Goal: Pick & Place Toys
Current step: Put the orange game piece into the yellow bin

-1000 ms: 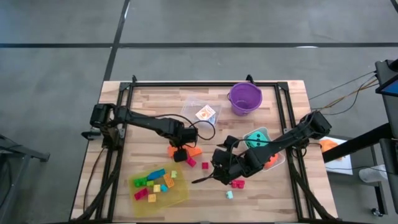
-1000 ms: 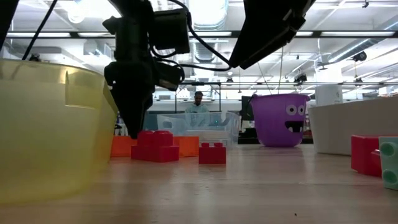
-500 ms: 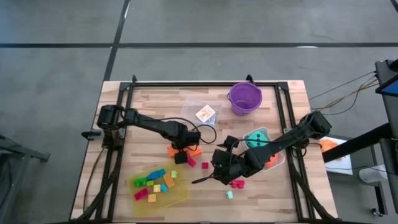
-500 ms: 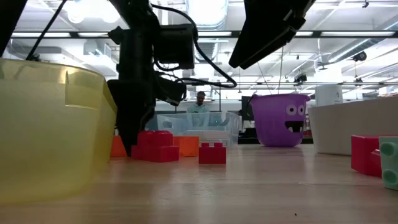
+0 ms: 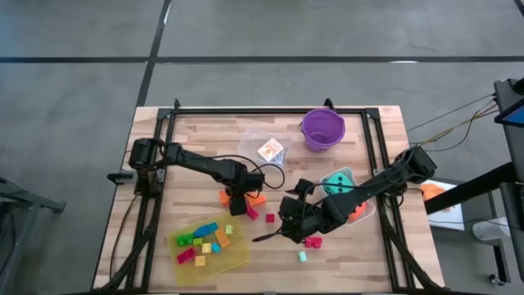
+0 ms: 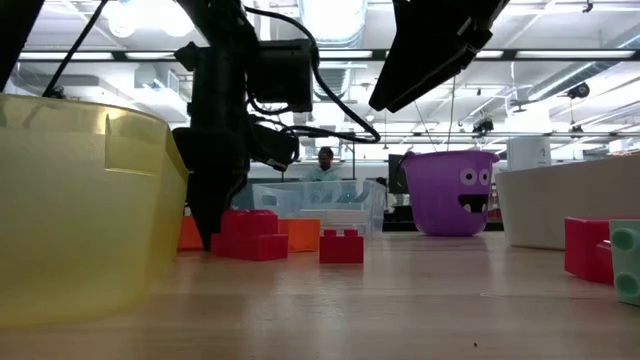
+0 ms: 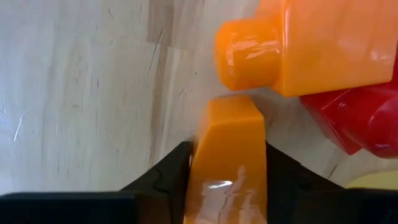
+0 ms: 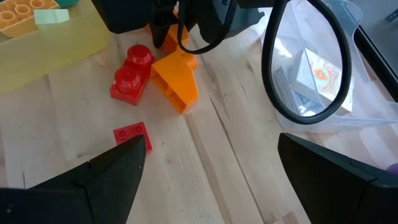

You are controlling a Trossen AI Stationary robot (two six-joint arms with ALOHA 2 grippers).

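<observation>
The left claw (image 5: 238,206) was down near the middle of the wooden bench (image 5: 196,139), its fingers closed around a small orange plastic wedge (image 7: 227,158) beside a red plastic brick (image 6: 250,235). This looked like the picking-up step. Next it likely needed lifting. The right claw (image 8: 208,165) waited wide open and empty nearby.

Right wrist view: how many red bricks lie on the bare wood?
2. A two-stud red brick lies beside the orange wedge; a smaller red brick lies apart from it, nearer the camera. Others may lie outside this view.
</observation>
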